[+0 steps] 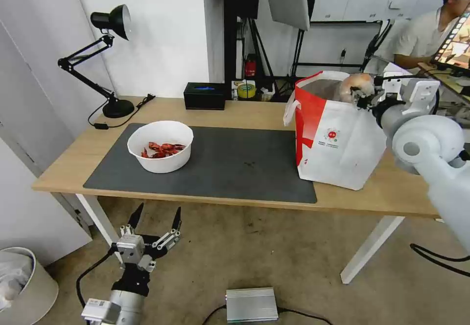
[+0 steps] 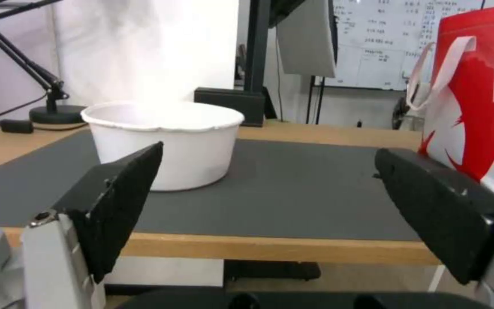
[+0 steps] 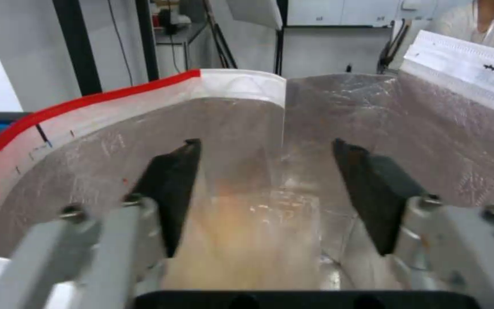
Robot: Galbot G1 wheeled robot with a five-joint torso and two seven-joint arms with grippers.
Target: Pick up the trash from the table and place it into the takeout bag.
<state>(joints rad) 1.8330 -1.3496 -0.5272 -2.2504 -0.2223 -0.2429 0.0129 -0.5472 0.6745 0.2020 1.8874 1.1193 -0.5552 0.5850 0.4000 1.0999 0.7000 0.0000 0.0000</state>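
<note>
One pincer, the right, hangs over the takeout bag, fingers spread, clear bag between them; left pincer wide open, empty, at seven to eight o'clock, above worktop height in front of the near edge.

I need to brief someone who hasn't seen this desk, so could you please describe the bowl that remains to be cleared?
On the light-wood table, look at the dark grey mat. Near the mat's left end, toward the black desk lamp, stands the white round bowl. It is the only open container there, with red crayfish shells inside.
</note>
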